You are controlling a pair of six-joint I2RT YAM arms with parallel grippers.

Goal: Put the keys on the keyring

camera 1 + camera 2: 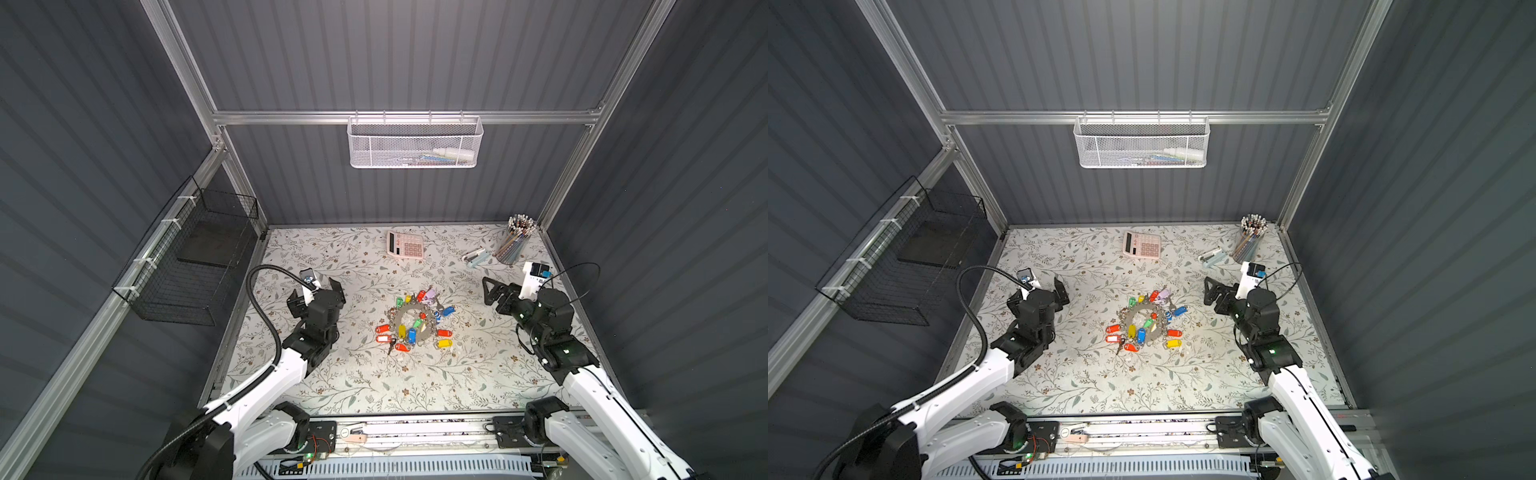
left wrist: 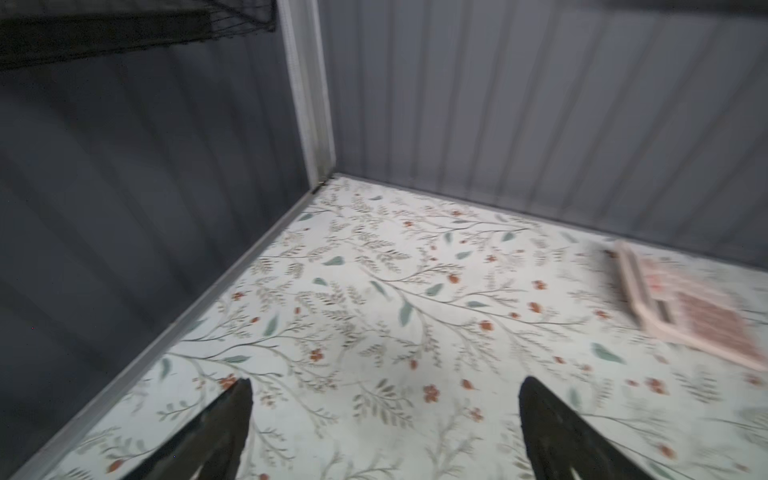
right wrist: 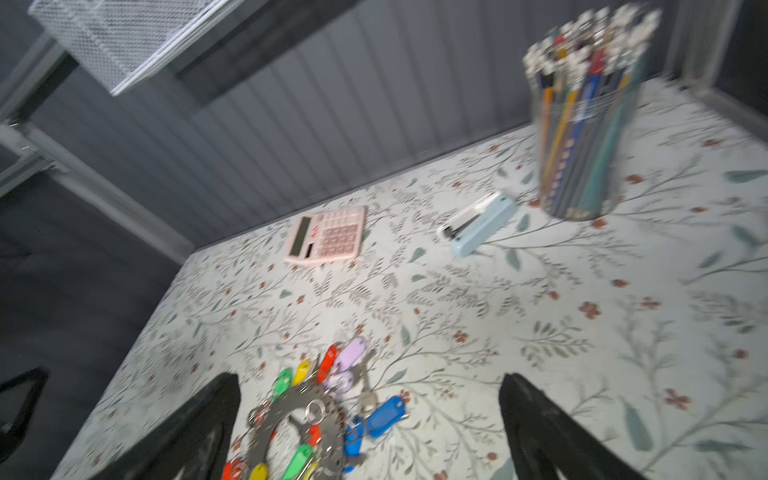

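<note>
Plainly, the trouble ahead lies in the clutter. The keyring (image 1: pixel 409 320) lies flat in the middle of the worktop (image 1: pixel 374 382), hung all round with tagged keys (image 1: pixel 448 311). The yellow-tagged key (image 1: pixel 444 344) sits at its near right edge, just beside a red tag (image 1: pixel 444 333). Whether that key is already joined to the ring I cannot tell. A tool coming down on it could easily catch a neighbouring tag as well. It could also push the whole bunch across the smooth surface, since nothing pins the ring down. The thin flat ring also looks hard to lift cleanly.

The left tool (image 2: pixel 384 384) is spread wide and empty, pointing at the bare far left corner, well apart from the ring. The right tool (image 3: pixel 370 378) is likewise spread wide and holds nothing. It hangs off the ring's right side, touching none of it, and its wrist view shows part of the ring between its fingers.
</note>
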